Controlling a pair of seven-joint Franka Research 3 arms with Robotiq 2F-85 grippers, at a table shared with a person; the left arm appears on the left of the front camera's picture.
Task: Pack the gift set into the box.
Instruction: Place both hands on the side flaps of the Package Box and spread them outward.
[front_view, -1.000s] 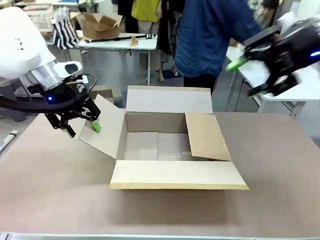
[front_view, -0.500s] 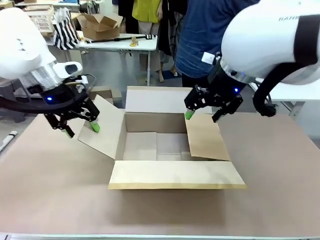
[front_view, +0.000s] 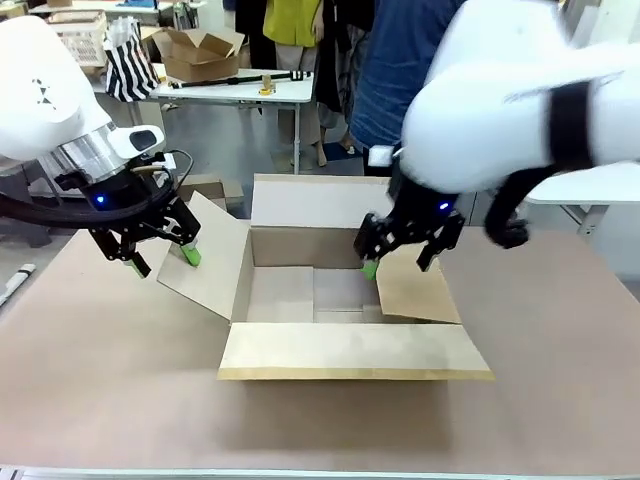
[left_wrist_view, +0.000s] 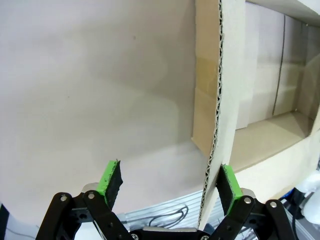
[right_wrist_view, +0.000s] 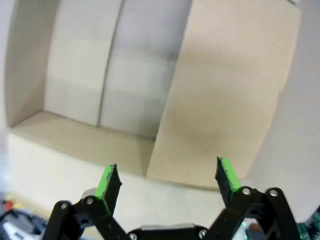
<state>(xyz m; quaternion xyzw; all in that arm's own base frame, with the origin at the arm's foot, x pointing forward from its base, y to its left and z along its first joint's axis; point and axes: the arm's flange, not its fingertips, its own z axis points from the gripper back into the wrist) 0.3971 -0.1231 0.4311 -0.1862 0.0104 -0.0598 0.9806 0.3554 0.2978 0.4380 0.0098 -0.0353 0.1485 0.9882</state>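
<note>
The box (front_view: 300, 290) stands open in the middle of the table, its inside bare. The gift set is out of view. My left gripper (front_view: 160, 258) is open at the outward-leaning left flap (front_view: 205, 255). In the left wrist view that flap's edge (left_wrist_view: 215, 125) runs between the fingers of the left gripper (left_wrist_view: 167, 182), close to the right pad. Over the inward-folded right flap (front_view: 415, 285) my right gripper (front_view: 395, 262) hangs open. From the right wrist, the right gripper (right_wrist_view: 167, 180) looks down on that flap (right_wrist_view: 225, 100) and the box floor (right_wrist_view: 115, 75), holding nothing.
A person in a blue top (front_view: 400, 70) stands beyond the box's far side. Behind, a white table carries a smaller carton (front_view: 200, 50) and a striped bag (front_view: 130, 65). Bare brown tabletop (front_view: 120, 380) spreads around the box.
My right arm has swung in from the upper right and come down over the box's right flap. The left arm and the box have stayed put.
</note>
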